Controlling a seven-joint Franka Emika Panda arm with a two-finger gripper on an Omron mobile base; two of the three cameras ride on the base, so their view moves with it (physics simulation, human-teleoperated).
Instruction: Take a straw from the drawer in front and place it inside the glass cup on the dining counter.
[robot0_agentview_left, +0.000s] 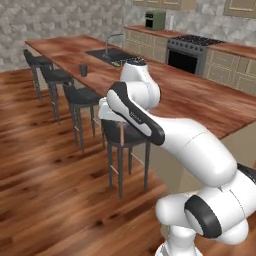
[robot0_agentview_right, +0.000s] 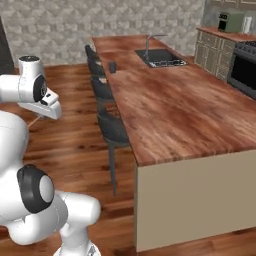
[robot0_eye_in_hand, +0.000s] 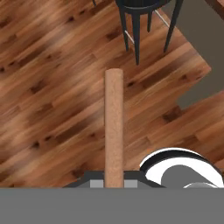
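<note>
- The straw (robot0_eye_in_hand: 113, 127) is pinched between the gripper (robot0_eye_in_hand: 113, 179) tips, sticking straight out from them over the wooden floor (robot0_eye_in_hand: 52, 87) in the hand view.
- In the left base view a short length of the straw (robot0_agentview_left: 121, 134) shows hanging below the hand, in front of the nearest stool (robot0_agentview_left: 125, 137).
- In the right base view a thin stretch of the straw (robot0_agentview_right: 34, 120) slants down from the hand at the far left, well apart from the counter.
- The glass cup (robot0_agentview_left: 83, 70) stands upright on the dining counter (robot0_agentview_left: 190, 100), near its left edge and nearer than the inset sink (robot0_agentview_left: 112, 54).
- From the right base view the glass cup (robot0_agentview_right: 112, 67) sits by the counter's left edge, left of the sink (robot0_agentview_right: 161, 56), on the dining counter (robot0_agentview_right: 175, 110).
- Dark stools (robot0_agentview_right: 102, 87) line the left side of the counter.
- A range (robot0_agentview_left: 190, 52) and a green toaster (robot0_agentview_left: 155, 20) stand along the far wall counter.
</note>
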